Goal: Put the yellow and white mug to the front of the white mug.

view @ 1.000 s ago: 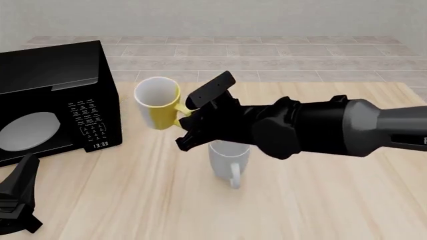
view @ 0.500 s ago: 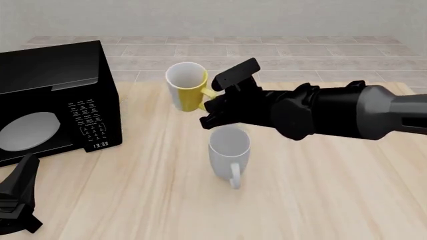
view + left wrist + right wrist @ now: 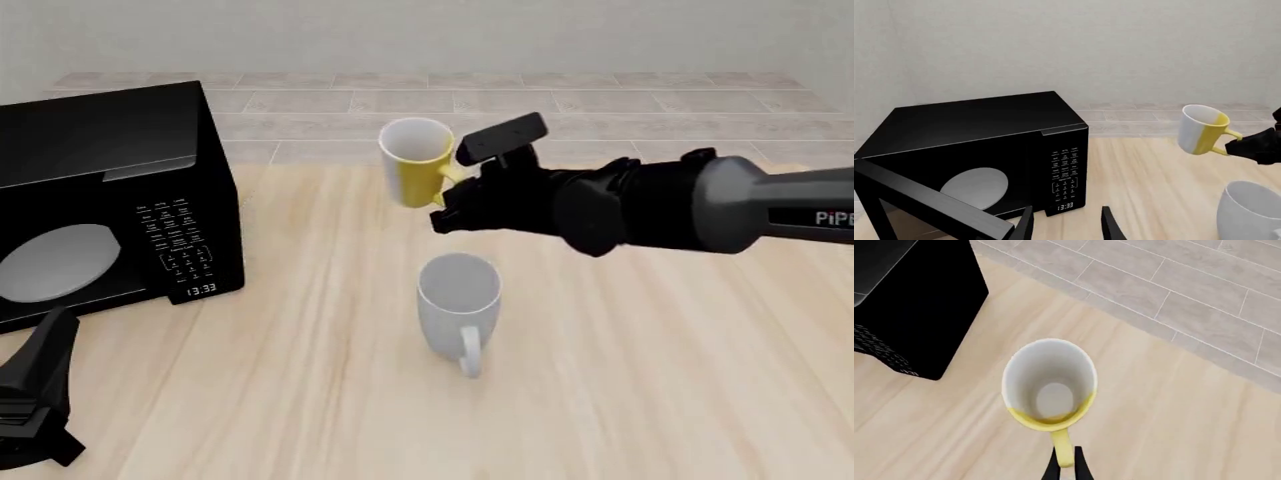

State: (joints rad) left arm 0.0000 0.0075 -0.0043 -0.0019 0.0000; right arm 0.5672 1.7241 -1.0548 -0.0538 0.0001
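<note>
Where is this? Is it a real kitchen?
It looks like a pretend kitchen drawn by a computer, not a real one. A black microwave and two mugs share a wooden table, with a tiled floor beyond, and everything looks too smooth and clean.

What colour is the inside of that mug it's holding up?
White inside the yellow and white mug, with a yellow handle; clearest in the right wrist view.

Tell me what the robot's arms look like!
Both arms are black. The right arm is thick, rounded and glossy, fading to grey on its far end, with white letters "PiPE" at the picture's edge. Its right gripper has thin, flat black fingers. The left gripper has two straight black fingers; in the front view its body looks angular and wedge-shaped.
</note>
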